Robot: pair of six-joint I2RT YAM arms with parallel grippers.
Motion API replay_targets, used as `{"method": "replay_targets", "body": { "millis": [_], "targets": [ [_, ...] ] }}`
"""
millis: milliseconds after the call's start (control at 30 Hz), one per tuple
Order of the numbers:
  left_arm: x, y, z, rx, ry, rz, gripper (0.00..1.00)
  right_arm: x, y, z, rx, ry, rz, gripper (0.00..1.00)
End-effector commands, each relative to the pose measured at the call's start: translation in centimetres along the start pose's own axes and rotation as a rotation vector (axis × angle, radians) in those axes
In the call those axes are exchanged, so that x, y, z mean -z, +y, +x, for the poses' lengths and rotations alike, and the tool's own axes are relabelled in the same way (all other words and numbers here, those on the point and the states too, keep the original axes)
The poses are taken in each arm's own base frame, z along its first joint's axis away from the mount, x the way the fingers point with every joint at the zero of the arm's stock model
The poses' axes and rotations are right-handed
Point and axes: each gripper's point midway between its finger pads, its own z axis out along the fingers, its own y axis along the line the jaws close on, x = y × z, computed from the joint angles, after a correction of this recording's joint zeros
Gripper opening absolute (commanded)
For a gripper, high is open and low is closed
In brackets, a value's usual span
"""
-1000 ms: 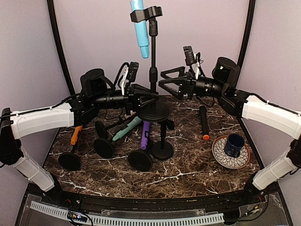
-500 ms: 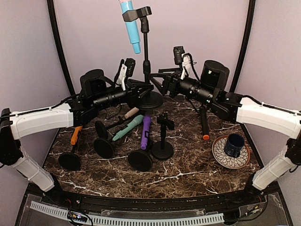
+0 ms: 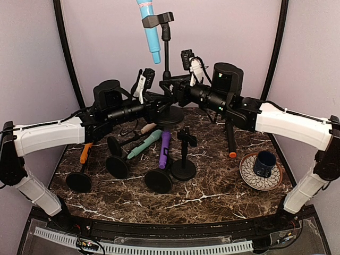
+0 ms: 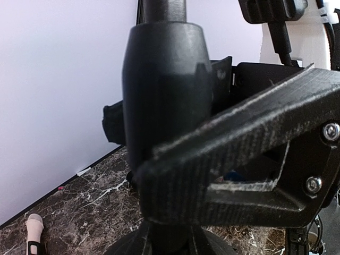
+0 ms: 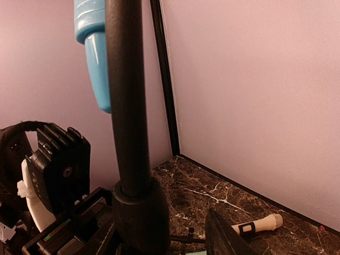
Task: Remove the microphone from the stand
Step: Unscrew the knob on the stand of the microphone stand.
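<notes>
mic (image 3: 149, 26) sitting tilted in stand (image 3: 166, 58) clip; left gripper (image 3: 161, 103) pinching pole just above base; right gripper (image 3: 170, 88) flanking pole slightly higher, grip: cannot tell.

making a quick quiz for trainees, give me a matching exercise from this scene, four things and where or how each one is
Things:
1 blue mic
2 mug
3 purple mic
4 left pincer

Places or states:
a on the plate
b shut on the stand pole
c lying on the table
d held in the stand's top clip

Pairs: 1-d, 2-a, 3-c, 4-b
</notes>
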Motion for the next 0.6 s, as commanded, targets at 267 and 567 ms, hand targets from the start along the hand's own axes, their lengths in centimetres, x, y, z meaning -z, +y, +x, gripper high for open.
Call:
{"method": "replay_targets", "body": {
  "millis": [267,567],
  "targets": [
    [0.5,-1.7,-2.7,-0.055,-0.091,0.073,0.0,-0.1,0.2,-1.7,0.01,-0.042,0.006,0.52],
    [1.0,-2.7,-2.7,-0.064,-0.084,0.127,0.0,1.0,0.6,-2.1,0.013,-0.052,-0.065,0.15]
  ]
}}
